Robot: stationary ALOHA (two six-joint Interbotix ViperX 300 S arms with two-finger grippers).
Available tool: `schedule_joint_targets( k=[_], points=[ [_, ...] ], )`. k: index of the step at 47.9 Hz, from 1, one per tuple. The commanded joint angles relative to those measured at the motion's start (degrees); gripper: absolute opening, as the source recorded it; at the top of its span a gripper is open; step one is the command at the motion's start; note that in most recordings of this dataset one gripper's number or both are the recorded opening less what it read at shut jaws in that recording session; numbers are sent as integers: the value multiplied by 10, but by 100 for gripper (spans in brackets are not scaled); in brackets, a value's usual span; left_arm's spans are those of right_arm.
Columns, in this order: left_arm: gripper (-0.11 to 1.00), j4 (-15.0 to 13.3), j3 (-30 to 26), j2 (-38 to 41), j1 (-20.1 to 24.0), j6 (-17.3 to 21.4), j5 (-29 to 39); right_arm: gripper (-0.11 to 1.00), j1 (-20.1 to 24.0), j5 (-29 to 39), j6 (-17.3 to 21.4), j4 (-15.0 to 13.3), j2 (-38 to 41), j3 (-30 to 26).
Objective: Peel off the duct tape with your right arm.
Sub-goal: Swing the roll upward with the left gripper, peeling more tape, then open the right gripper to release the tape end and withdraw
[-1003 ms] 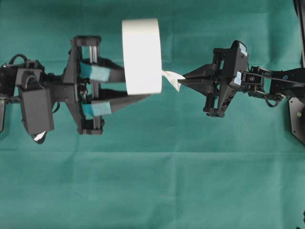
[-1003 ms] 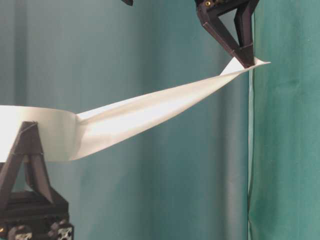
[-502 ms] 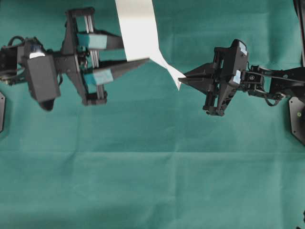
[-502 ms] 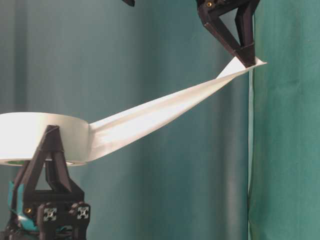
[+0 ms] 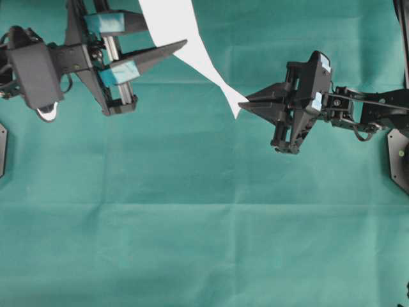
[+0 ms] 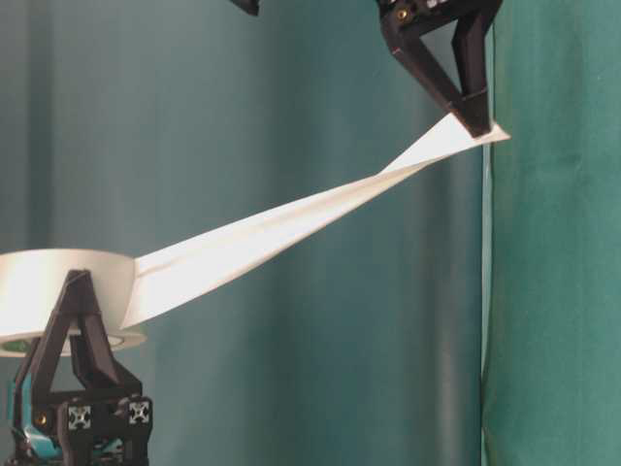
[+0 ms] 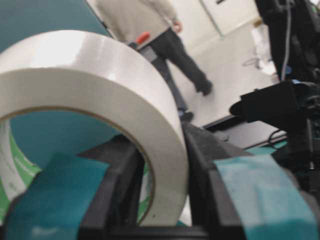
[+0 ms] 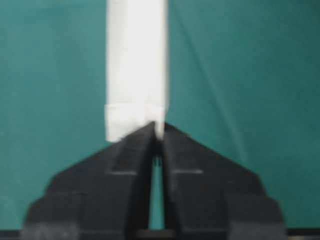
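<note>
The white duct tape roll [image 5: 163,16] hangs over the table at the top left edge of the overhead view. My left gripper [image 5: 172,27], with teal strips on its fingers, is shut on the roll [image 7: 100,75]: one finger [image 7: 120,185] sits inside the core, the other outside the wall. A twisted white strip [image 5: 204,61] of peeled tape runs from the roll to my right gripper [image 5: 241,105]. The right arm's plain black fingers are shut on the strip's tab end [image 8: 136,60]. The strip [image 6: 291,223] runs down from the roll [image 6: 49,286] to the right gripper [image 6: 477,124].
Green cloth [image 5: 192,243] covers the table. A black base plate [image 5: 399,160] lies at the right edge. A person [image 7: 165,45] walks in the background of the left wrist view. A green curtain [image 6: 553,291] hangs behind the table.
My left gripper has carried the roll towards the overhead view's top left, away from the right gripper, and the peeled strip has grown longer. The right gripper has barely moved.
</note>
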Motion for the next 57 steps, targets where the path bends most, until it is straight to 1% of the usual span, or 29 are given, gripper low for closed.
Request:
schedule_joint_targets(
  k=[1, 12, 18, 23, 35, 41, 45, 51, 57],
  points=[
    [20, -1, -8, -30, 8, 2, -26, -9, 2, 9, -1, 0, -1, 1],
    [20, -1, 3, -33, 10, 0, -32, -9, 2, 16, -1, 1, -1, -2],
    [20, -1, 8, -34, 0, -1, -32, -9, 1, 16, -1, 1, -1, -2],
    [20, 0, 17, -38, -21, 0, -34, -9, 1, 15, -1, 1, -1, -2],
    [20, 3, 45, -77, -114, 4, -93, -9, 2, 12, 0, 1, -1, -3],
    [20, 3, 55, -99, -149, 4, -101, -9, 1, 13, 0, -2, 4, -10],
    [20, 3, 59, -103, -160, 5, -99, -9, 2, 17, 0, -5, 11, -17],
    [20, 3, 66, -100, -163, 6, -89, -9, 13, 27, -1, -25, 20, -33],
    [20, 4, 69, -97, -164, 7, -76, -9, 24, 35, -1, -38, 20, -43]
  ],
)
